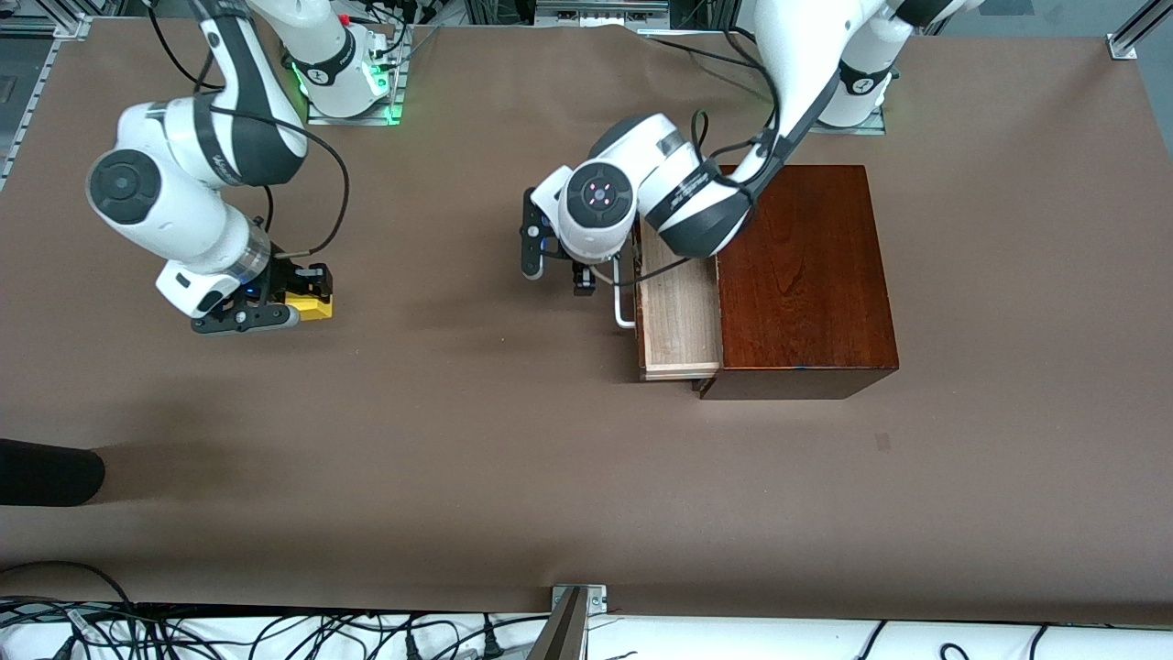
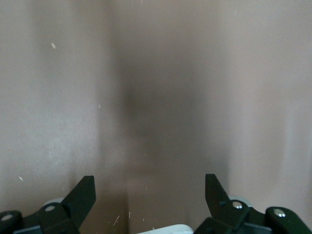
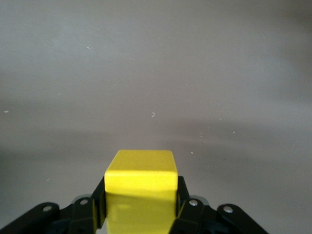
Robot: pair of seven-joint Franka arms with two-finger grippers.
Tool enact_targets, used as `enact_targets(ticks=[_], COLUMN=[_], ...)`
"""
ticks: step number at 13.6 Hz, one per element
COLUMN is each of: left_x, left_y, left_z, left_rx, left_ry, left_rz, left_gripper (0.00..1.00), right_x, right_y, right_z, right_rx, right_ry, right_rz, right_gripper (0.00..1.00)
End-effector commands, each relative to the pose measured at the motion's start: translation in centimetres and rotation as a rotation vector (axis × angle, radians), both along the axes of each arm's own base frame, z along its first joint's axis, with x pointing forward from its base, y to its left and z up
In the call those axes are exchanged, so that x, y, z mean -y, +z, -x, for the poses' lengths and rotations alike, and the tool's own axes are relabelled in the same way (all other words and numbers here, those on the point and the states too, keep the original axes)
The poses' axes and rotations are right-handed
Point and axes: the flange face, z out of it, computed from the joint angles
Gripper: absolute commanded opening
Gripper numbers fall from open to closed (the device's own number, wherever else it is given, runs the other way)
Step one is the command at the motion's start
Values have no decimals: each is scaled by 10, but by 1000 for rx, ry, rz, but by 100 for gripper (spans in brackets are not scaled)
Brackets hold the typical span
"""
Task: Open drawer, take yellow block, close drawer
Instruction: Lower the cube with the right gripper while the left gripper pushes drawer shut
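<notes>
Table (image 1: pixel 513 477): a brown surface was shown from above, with both arms' bases along the top edge of the front view.
Wooden box (image 1: pixel 806 275): a dark reddish-brown box was seen toward the left arm's end of the table.
Drawer (image 1: pixel 680 316): it was pulled partly out of the box, its pale wood interior exposed; its white handle (image 1: pixel 623 307) was seen just beside the left gripper.
Left gripper (image 1: pixel 555 261): it was held well above bare table in front of the drawer, fingers spread wide apart with nothing between them; in the left wrist view the two dark fingertips (image 2: pixel 80 195) were seen well apart over the tabletop.
Right gripper (image 1: pixel 302 302): it was positioned over the right arm's end of the table, clenched around the yellow block.
Yellow block (image 3: pixel 141 187): a small bright cube was gripped between the right fingers (image 3: pixel 95 209), well apart from the drawer; in the front view (image 1: pixel 310 306) it showed at the gripper's tip.
</notes>
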Motion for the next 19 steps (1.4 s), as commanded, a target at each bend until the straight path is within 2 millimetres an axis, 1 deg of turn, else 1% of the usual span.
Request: enact_targets(ticks=[1,3,5,7,8,9,11,12,13,14,15,16,18,19], left_x=[-22,-50,-77,-106,-111,-117,-139,-144,-144,-138,-134,-136,-148,-159], left_y=[-16,-15,-18,-19,-17,-13,-8,-5,-1,16,46,83,147,187], left_z=[1,-11,-17,-30,-32,-33,-44,-47,-48,-47,-46,-46,-46,-50], left_rx=[-22,-50,-118,-163,-174,-182,-193,-196,-190,-159,-118,-69,32,93], left_ry=[-43,-29,-8,17,21,25,53,61,62,73,82,95,122,136], left_rz=[-83,-163,-236,-264,-272,-286,-300,-301,-297,-284,-256,-227,-199,-166], left_gripper=[100,100,100,100,100,100,100,100,100,100,100,100,100,100], right_x=[2,3,5,8,8,8,8,8,8,8,7,7,7,7], right_y=[-27,-58,-84,-108,-115,-118,-128,-133,-139,-142,-146,-150,-157,-159], right_z=[10,12,13,15,14,14,17,18,18,19,19,19,20,21], right_rx=[23,20,26,24,24,25,32,35,33,30,27,27,24,21], right_ry=[-40,-63,-74,-77,-62,-43,-6,-5,-6,-6,-4,-6,-5,-5], right_rz=[16,18,15,16,21,29,39,38,38,38,38,38,38,38], right_gripper=[0,0,0,0,0,0,0,0,0,0,0,0,0,8])
